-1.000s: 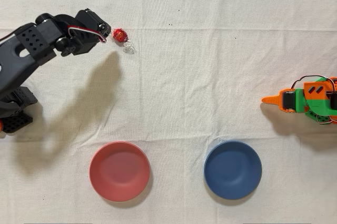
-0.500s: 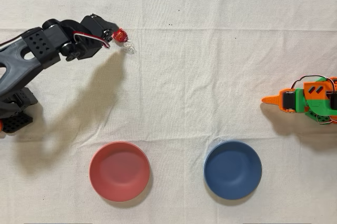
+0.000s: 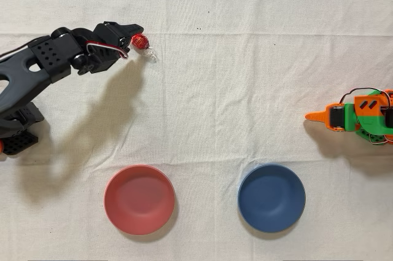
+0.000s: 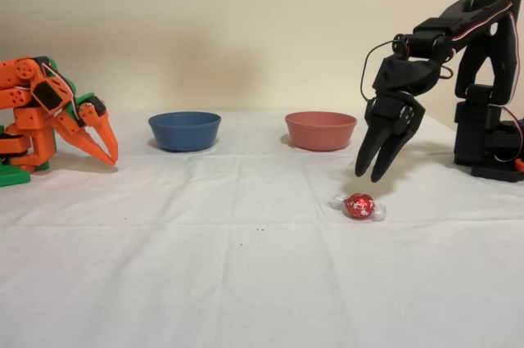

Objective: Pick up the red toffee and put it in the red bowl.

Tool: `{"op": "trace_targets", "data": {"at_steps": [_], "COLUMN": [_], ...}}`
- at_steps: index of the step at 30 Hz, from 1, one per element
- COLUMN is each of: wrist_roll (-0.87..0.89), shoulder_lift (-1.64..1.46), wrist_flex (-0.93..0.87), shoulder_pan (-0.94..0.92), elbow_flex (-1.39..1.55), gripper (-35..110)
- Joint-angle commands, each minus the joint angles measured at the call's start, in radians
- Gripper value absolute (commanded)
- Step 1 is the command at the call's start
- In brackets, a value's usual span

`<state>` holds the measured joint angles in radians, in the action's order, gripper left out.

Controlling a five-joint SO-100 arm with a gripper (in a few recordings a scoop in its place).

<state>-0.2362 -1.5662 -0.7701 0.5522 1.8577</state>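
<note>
Hanging above the white cloth-covered surface [image 3: 245,89], the tool [image 4: 370,174] of the black arm [image 3: 37,70] is seen pointing downward in the fixed view, its two fingers slightly parted and nothing held between them. The red toffee [image 4: 359,205] is found lying on the cloth just below and slightly in front of the fingertips, apart from them, with its clear twisted wrapper ends spread to either side. In the overhead view the toffee [image 3: 140,42] is placed toward the far left corner of the surface, and the tool [image 3: 130,35] is seen right beside it on its left. The red bowl [image 3: 139,199] is set upright near the close edge in the overhead view, well apart from the toffee, and nothing is seen inside it. A blue bowl [image 3: 271,198] is stood beside it to the right in that view, also with nothing seen inside. At the right edge in the overhead view, the idle orange arm [image 3: 356,116] is seen.
</note>
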Motion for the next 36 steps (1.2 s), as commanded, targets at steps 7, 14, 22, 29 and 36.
{"op": "trace_targets", "data": {"at_steps": [7,14,22,29,36], "wrist_roll": [-0.021,-0.032,-0.040,-0.044,-0.049], "shoulder_lift": [0.025,0.069,0.091,0.101,0.112], "wrist_flex": [0.069,0.121,0.144,0.167,0.192], "shoulder_pan": [0.018,0.020,0.021,0.026,0.035], "elbow_flex": [-0.002,0.009,0.005,0.011,0.021], "gripper": [26,27,27,27,27]}}
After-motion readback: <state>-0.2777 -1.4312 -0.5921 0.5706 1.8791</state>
